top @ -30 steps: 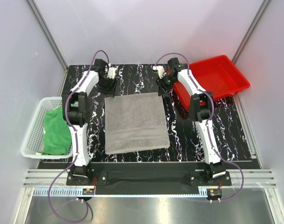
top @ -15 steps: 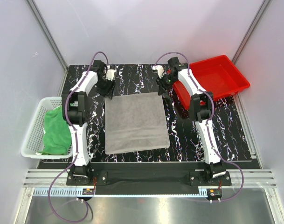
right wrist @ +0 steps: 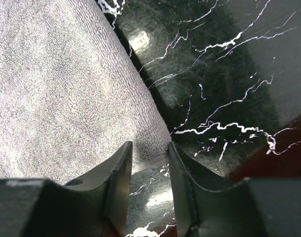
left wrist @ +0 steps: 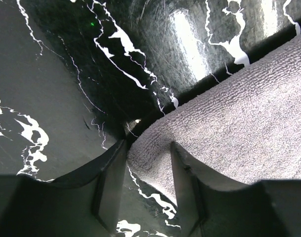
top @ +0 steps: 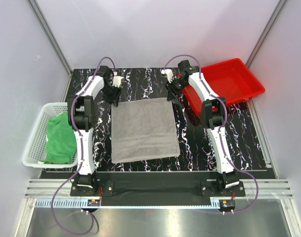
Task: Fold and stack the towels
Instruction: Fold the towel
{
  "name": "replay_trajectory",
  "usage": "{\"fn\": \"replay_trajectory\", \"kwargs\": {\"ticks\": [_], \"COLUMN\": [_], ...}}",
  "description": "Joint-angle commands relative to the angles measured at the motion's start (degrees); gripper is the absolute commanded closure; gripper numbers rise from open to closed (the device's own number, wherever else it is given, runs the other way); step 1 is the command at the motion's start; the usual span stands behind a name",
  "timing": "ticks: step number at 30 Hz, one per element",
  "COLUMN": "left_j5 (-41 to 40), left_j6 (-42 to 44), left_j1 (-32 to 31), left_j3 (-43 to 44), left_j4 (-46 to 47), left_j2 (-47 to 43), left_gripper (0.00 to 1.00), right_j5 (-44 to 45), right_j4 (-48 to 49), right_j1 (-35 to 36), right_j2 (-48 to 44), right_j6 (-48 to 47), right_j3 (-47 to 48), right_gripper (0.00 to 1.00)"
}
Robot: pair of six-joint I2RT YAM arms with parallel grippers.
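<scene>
Lying flat in the middle of the top view, the grey towel (top: 144, 130) spreads as 1 unfolded square on the black marbled table (top: 239, 143), slightly skewed so its upper right corner sits higher in the frame than its upper left. Both arms reach to the towel's upper edge. The left gripper (top: 114, 96) is at the upper left corner; in the left wrist view its 2 fingers (left wrist: 110, 182) straddle the rounded corner of the cloth, which lies between them at lower centre of that frame, the jaws parted with the terry filling the space between them, not yet clamped. The right gripper (top: 174, 97) is at the upper right corner; in the right wrist view its fingers (right wrist: 121, 173) stand at a narrow spacing at the bottom of the frame, the towel's corner reaching into the gap between them, and I cannot tell whether they pinch it. At the left edge of the top view a white lattice basket (top: 35, 148) holds the bright green towel (top: 60, 138), bunched against its right side. At the upper right, a red tray (top: 229, 81) sits partly off the table, just right of the right arm's forearm.
</scene>
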Motion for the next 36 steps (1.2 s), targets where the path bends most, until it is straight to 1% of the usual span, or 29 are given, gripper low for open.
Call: {"fn": "replay_trajectory", "kwargs": {"ticks": [1, 2, 4, 5, 6, 8, 9, 10, 12, 16, 20, 23, 26, 27, 32, 33, 35, 36], "left_j5": [1.65, 1.82, 1.65, 1.91, 1.82, 1.91, 1.82, 1.82, 1.91, 1.3, -2.47, -5.2, -5.74, -6.08, -5.74, -5.65, -5.65, -5.82], "left_j6": [0.97, 0.88, 0.44, 0.44, 0.52, 0.87, 1.05, 1.23, 1.4, 1.23, 0.18, -0.88, -2.11, -2.72, -3.17, -3.17, -2.73, -2.21], "left_j1": [0.43, 0.52, 0.52, 0.61, 0.61, 0.61, 0.78, 0.78, 1.04, 1.66, 1.92, 1.92, 1.84, 1.92, 1.66, 1.57, 1.13, 0.87], "left_j3": [2.81, 2.81, 3.07, 3.25, 3.43, 3.69, 3.69, 3.78, 3.52, 3.07, 3.25, 4.04, 5.0, 5.1, 4.75, 4.92, 4.92, 4.83], "left_j4": [-0.74, -0.74, -0.83, -0.91, -1.18, -2.06, -2.32, -2.84, -3.02, -2.5, -1.18, -0.04, 1.37, 2.41, 4.71, 4.62, 4.01, 3.75], "left_j2": [-0.16, -0.16, 0.02, 0.02, 0.11, 0.2, 0.2, 0.2, 0.11, -0.68, -2.0, -4.72, -9.2, -11.99, -20.89, -23.51, -25.9, -28.34], "left_gripper": [0.57, 0.57, 0.58, 0.6, 0.62, 0.7, 0.83, 0.9, 1.0, 1.0, 1.0, 1.0, 1.0, 1.0, 1.0, 1.0, 1.0, 1.0], "right_j5": [-0.24, -0.07, 0.2, 0.28, 0.11, -0.16, -0.16, -0.16, 0.11, 1.25, 5.28, 7.39, 9.33, 9.86, 13.63, 14.17, 14.7, 14.78], "right_j4": [-1.67, -1.5, -1.15, -0.71, -0.36, 1.48, 2.1, 2.8, 3.24, 5.78, 11.5, 13.96, 19.58, 22.47, 26.44, 27.75, 29.17, 30.91], "right_j1": [0.31, 0.58, 0.67, 0.67, 0.67, 0.67, 0.67, 0.67, 0.67, 0.58, 0.14, -0.3, -0.39, -0.3, -0.48, -0.48, -0.39, -0.47], "right_j2": [0.99, 0.99, 0.99, 0.9, 0.64, -0.15, -0.33, -0.68, -0.85, -1.82, -4.63, -7.96, -13.49, -16.29, -23.87, -26.49, -29.67, -32.9], "right_j6": [-1.76, -1.84, -1.84, -2.02, -2.19, -2.28, -2.37, -2.55, -2.64, -2.37, -0.8, 1.84, 2.55, 2.46, 3.6, 3.78, 4.65, 5.01], "right_j3": [3.68, 3.59, 3.59, 3.59, 3.07, 2.1, 0.96, 0.52, -0.27, -1.94, -6.6, -6.78, -9.49, -10.29, -12.66, -13.37, -16.08, -17.32], "right_gripper": [0.59, 0.61, 0.69, 0.73, 0.81, 0.89, 0.92, 0.96, 1.0, 1.0, 1.0, 1.0, 1.0, 1.0, 1.0, 1.0, 1.0, 1.0]}}
